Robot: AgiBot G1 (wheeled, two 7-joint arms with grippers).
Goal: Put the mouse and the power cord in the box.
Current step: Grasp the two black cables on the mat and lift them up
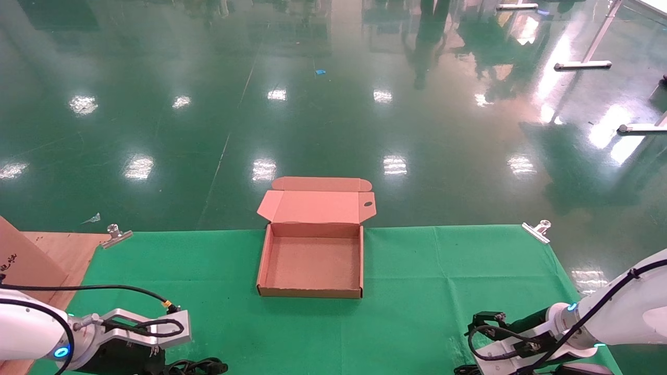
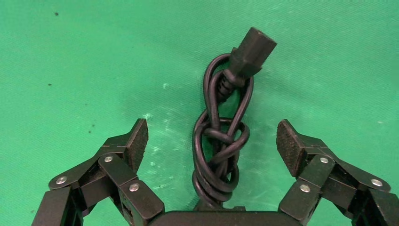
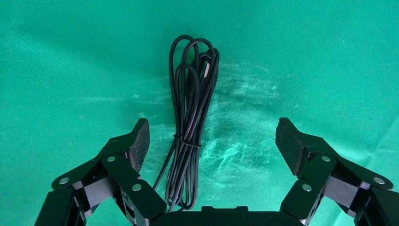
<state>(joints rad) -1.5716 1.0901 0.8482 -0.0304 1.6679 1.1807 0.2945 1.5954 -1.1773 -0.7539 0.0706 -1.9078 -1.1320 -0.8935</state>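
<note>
The brown cardboard box [image 1: 312, 265] lies open and empty at the middle of the green cloth, its lid [image 1: 315, 207] folded back past the far edge. The power cord [image 2: 219, 141], thick black loops with a chunky plug [image 2: 252, 51], lies on the cloth between the fingers of my open left gripper [image 2: 211, 134], touching neither pad. The head view shows the cord [image 1: 200, 367] at the near left edge. My right gripper [image 3: 211, 132] is open over a thin black wire bundle [image 3: 190, 108] held by a tie, nearer one finger [image 3: 136, 141]. The mouse is out of view.
The green cloth [image 1: 427, 271] is held by metal clips at the far left [image 1: 115, 235] and far right [image 1: 538, 230] corners. A brown board [image 1: 31, 260] sits off the cloth's left side. Beyond the table lies shiny green floor.
</note>
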